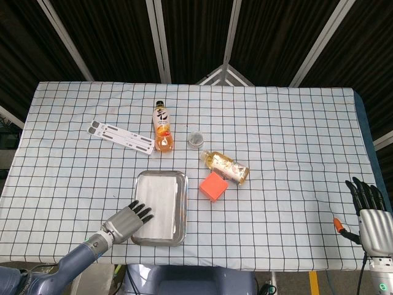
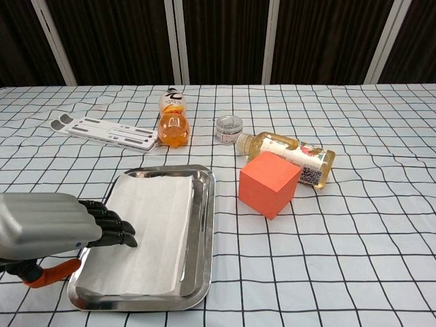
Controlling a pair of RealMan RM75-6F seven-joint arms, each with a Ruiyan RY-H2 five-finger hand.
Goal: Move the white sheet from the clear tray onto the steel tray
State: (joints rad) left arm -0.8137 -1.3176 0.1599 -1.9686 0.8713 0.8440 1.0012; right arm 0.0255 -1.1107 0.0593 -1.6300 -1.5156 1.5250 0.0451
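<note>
The white sheet [image 1: 159, 201] [image 2: 153, 228] lies flat inside the steel tray [image 1: 182, 209] [image 2: 206, 225] near the table's front edge. My left hand [image 1: 128, 220] [image 2: 51, 228] reaches in from the tray's left side with its fingers stretched out together; the dark fingertips [image 2: 117, 230] rest over the sheet's left margin and grip nothing. A flat white slotted stand [image 1: 120, 136] [image 2: 105, 132] lies bare at the back left. My right hand [image 1: 370, 212] hovers at the table's right front corner, fingers apart and holding nothing; only the head view shows it.
An orange drink bottle [image 1: 162, 128] [image 2: 172, 121] lying on its side, a small jar [image 1: 196, 139] [image 2: 228, 129], a bottle lying on its side [image 1: 226, 165] [image 2: 289, 154] and an orange cube [image 1: 214, 186] [image 2: 269, 183] are behind and right of the steel tray.
</note>
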